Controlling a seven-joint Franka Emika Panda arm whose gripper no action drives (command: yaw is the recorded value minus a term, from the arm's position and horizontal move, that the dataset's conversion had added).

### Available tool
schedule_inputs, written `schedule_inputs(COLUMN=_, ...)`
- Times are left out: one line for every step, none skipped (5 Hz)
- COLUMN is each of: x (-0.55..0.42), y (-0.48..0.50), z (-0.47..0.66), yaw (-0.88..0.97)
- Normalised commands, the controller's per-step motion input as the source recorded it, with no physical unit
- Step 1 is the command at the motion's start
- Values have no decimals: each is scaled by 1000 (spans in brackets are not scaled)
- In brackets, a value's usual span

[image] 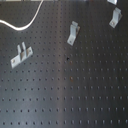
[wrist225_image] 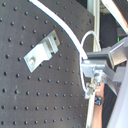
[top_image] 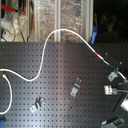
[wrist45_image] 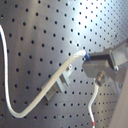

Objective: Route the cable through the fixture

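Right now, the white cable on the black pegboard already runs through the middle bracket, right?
No. The white cable lies on the black pegboard but runs clear of the middle bracket, not through it, as the second exterior view shows.

The board (top_image: 55, 75) is dark, matt metal — a perforated plate with a regular grid of small holes; in the first wrist view it (wrist45_image: 45, 30) takes a soft grey sheen under the light. The cable (top_image: 45, 50) looks like smooth white plastic sheathing, slightly glossy, with 1 short red band (top_image: 96, 51) of plastic or tape. In the first exterior view, 3 small brackets (image: 20, 55) (image: 73, 32) (image: 115, 17) are bare, light, brushed-looking metal. In the second wrist view another bracket (wrist225_image: 42, 50) shows a pale satin finish — smooth, with a duller screw head. The gripper (wrist225_image: 95, 67) has grey metal fingers (wrist225_image: 107, 55), smooth and faintly reflective.
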Motion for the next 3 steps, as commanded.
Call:
schedule_inputs(x=-60, y=43, z=15, yaw=0)
schedule_inputs(x=114, y=30, z=19, yaw=-54)
schedule_inputs(x=485, y=675, z=16, yaw=-134)
